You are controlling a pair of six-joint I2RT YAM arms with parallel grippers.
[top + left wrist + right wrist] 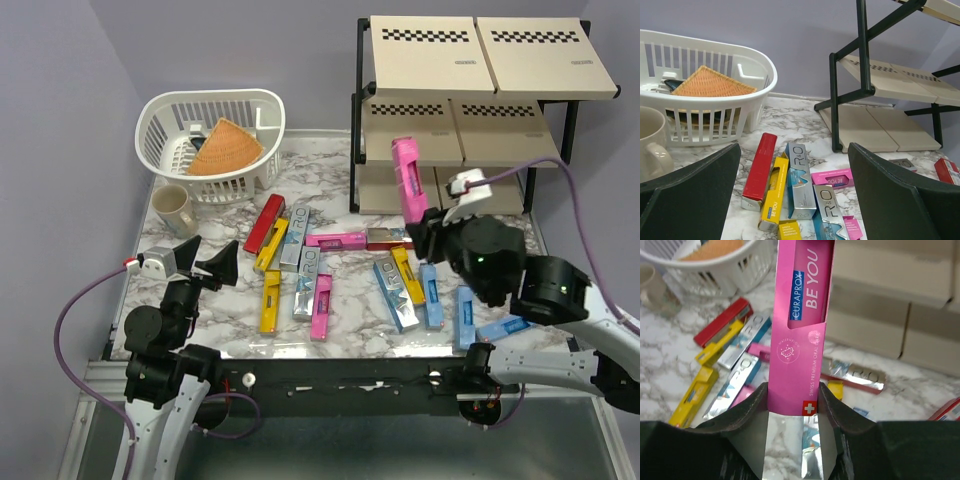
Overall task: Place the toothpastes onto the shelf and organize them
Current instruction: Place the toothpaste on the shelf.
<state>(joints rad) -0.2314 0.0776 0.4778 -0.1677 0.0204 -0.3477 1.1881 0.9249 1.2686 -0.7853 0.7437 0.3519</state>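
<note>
My right gripper (425,228) (794,400) is shut on the lower end of a pink toothpaste (407,180) (800,315). It holds the carton nearly upright above the table, in front of the shelf (430,55) (875,315). No toothpaste shows on the shelf's beige panels. Several toothpastes lie scattered on the marble table, among them a red one (264,222) (756,170), a yellow one (271,300), a silver one (293,238) (800,180) and a light blue one (430,283). My left gripper (205,258) (795,150) hangs open and empty at the near left, facing the pile.
A white plastic basket (210,97) (760,65) holding a woven orange piece stands at the back left. A beige mug (172,205) (650,140) sits just in front of it. The shelf's black frame (835,100) stands at the back right.
</note>
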